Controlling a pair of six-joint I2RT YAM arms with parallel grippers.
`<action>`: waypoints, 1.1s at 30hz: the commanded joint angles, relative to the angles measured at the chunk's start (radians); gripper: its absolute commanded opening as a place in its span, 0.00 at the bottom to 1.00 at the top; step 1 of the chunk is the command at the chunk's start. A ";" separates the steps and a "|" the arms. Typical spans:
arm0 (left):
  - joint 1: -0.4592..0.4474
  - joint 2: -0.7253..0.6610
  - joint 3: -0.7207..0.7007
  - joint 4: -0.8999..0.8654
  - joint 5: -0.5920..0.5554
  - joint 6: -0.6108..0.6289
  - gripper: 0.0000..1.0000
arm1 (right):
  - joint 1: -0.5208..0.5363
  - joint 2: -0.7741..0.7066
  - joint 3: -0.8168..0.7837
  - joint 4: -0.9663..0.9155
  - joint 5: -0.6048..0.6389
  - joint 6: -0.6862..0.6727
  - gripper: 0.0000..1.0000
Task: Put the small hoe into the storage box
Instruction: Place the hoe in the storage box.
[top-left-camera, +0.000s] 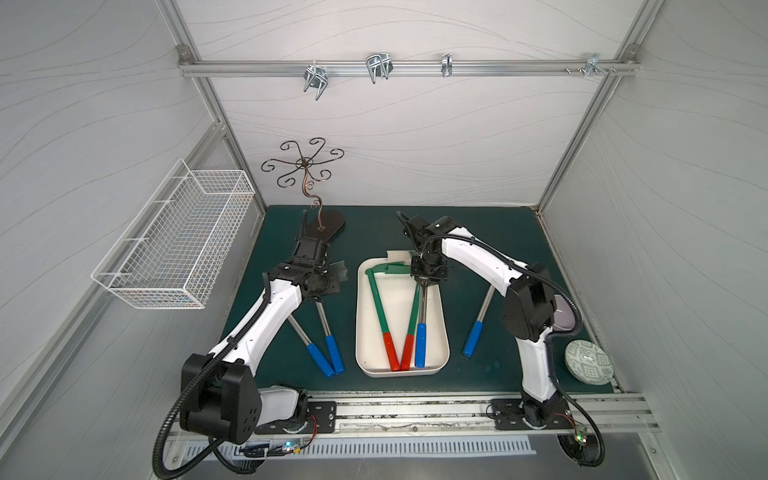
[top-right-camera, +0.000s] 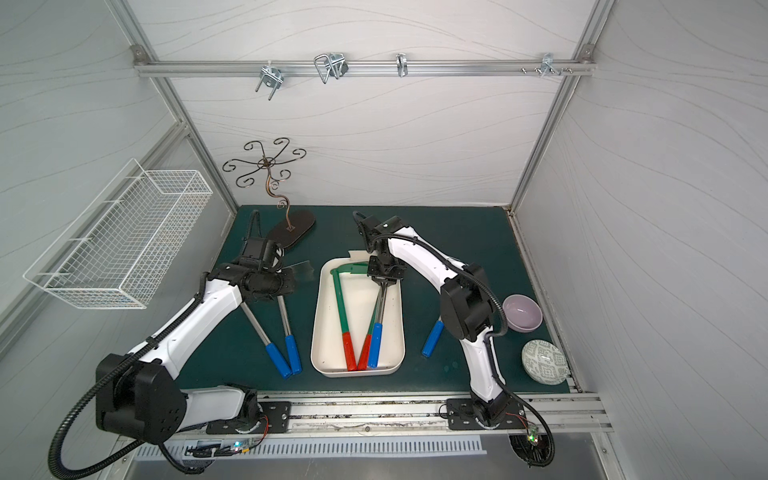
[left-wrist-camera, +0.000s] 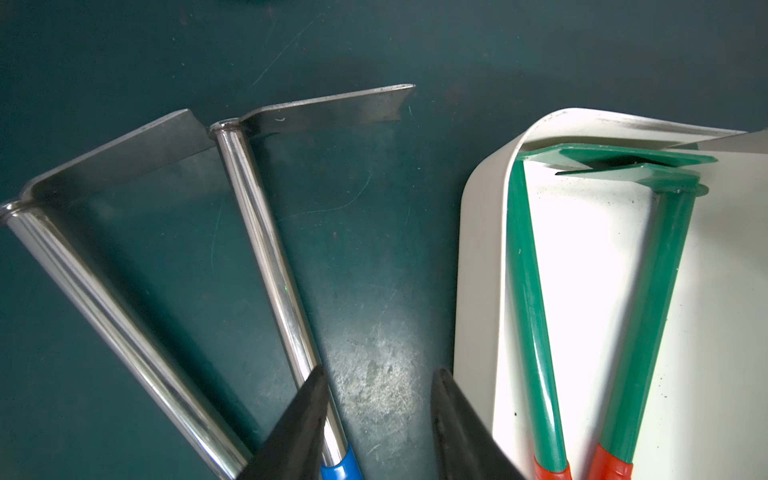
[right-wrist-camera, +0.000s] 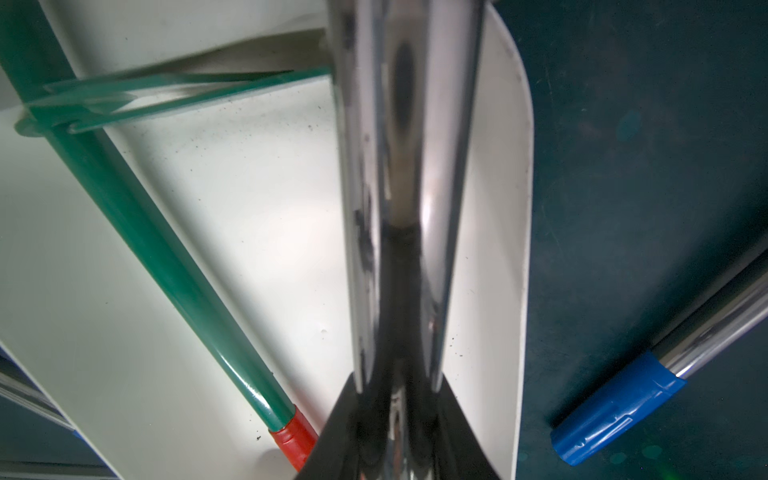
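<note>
The right gripper (top-left-camera: 424, 286) clenches a hoe (top-left-camera: 422, 316) over the box (top-left-camera: 360, 324). Scuffed mat (left-wrist-camera: 374, 249) shows between the parted, seemingly empty jaws of the left gripper (left-wrist-camera: 380, 374); pale walls (top-left-camera: 395, 145) surround.

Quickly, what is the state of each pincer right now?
Left pincer: open, holding nothing.
Right pincer: closed on the shaft of a blue-handled hoe, over the storage box.

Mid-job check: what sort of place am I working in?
Probably a lab robot cell, not a garden shed: aluminium frame, plain panel walls, green mat, mounting rail along the front.
</note>
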 joint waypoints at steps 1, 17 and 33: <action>0.007 -0.014 0.006 0.025 0.000 -0.010 0.43 | 0.008 0.018 0.028 0.002 -0.017 0.029 0.00; 0.009 -0.012 0.007 0.025 0.002 -0.011 0.43 | 0.004 0.073 -0.001 0.031 -0.032 0.049 0.00; 0.009 -0.011 0.007 0.024 0.003 -0.011 0.43 | -0.007 0.108 -0.041 0.066 -0.058 0.102 0.00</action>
